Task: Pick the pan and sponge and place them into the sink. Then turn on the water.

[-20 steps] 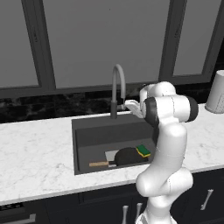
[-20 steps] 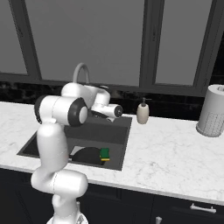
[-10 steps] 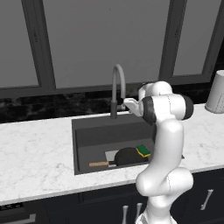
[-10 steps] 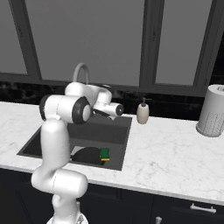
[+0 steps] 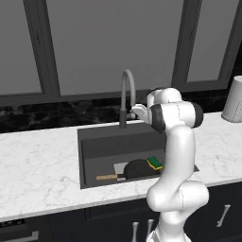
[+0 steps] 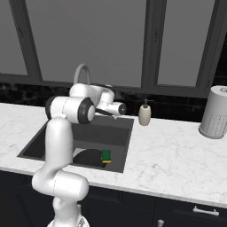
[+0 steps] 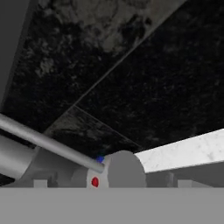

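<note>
The black pan lies at the front of the dark sink, its wooden handle pointing left. Against the pan's right edge rests the green and yellow sponge. From the other side the pan and sponge sit in the sink's front right corner. My gripper is up beside the grey gooseneck faucet, close to its base. In the hand view the faucet's lever and red and blue marks are right in front of the gripper, whose tips stand wide apart. No water stream is in view.
A beige soap dispenser stands behind the sink's right corner. A paper towel roll is at the far right of the white marble counter. The black backsplash and dark windows close off the back.
The hand has crept slightly left toward the faucet. Pan and sponge have not moved.
</note>
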